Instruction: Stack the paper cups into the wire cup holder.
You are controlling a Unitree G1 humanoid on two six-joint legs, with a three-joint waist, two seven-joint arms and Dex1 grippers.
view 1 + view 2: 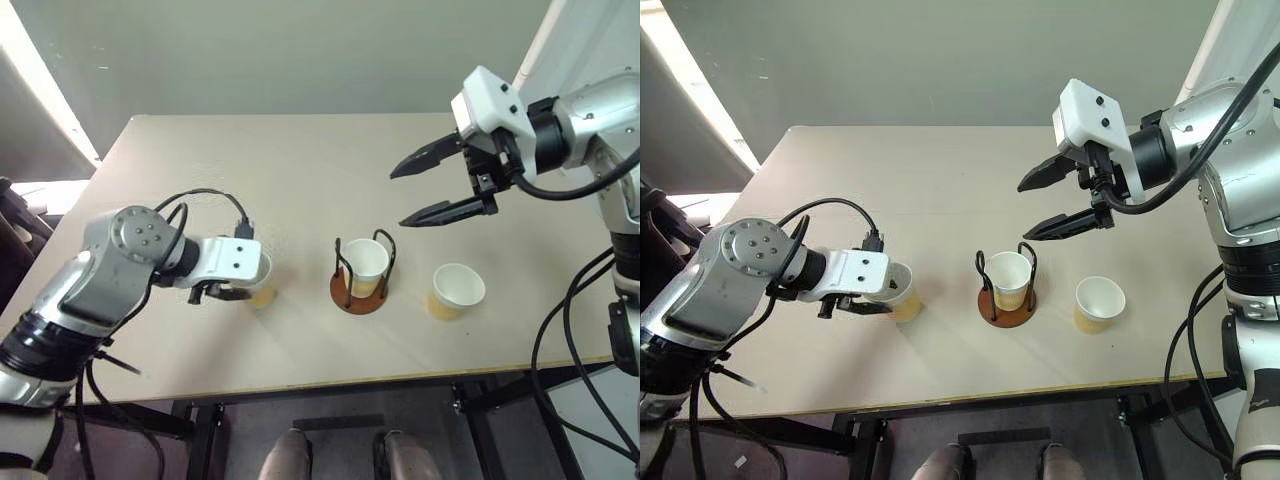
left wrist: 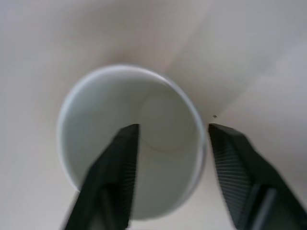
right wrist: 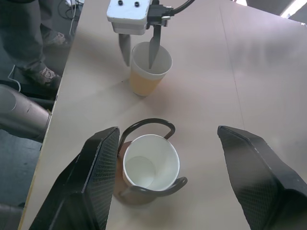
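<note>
Left tool (image 1: 865, 300) straddles a paper cup's (image 1: 902, 297) rim.

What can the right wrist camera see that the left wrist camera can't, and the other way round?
Right wrist view: the wire cup holder with its seated cup, the left gripper from outside, a person's shoe beside the table. Left wrist view: a close look into the tan cup, one finger inside its rim, one outside. Both: that cup and the table.
</note>
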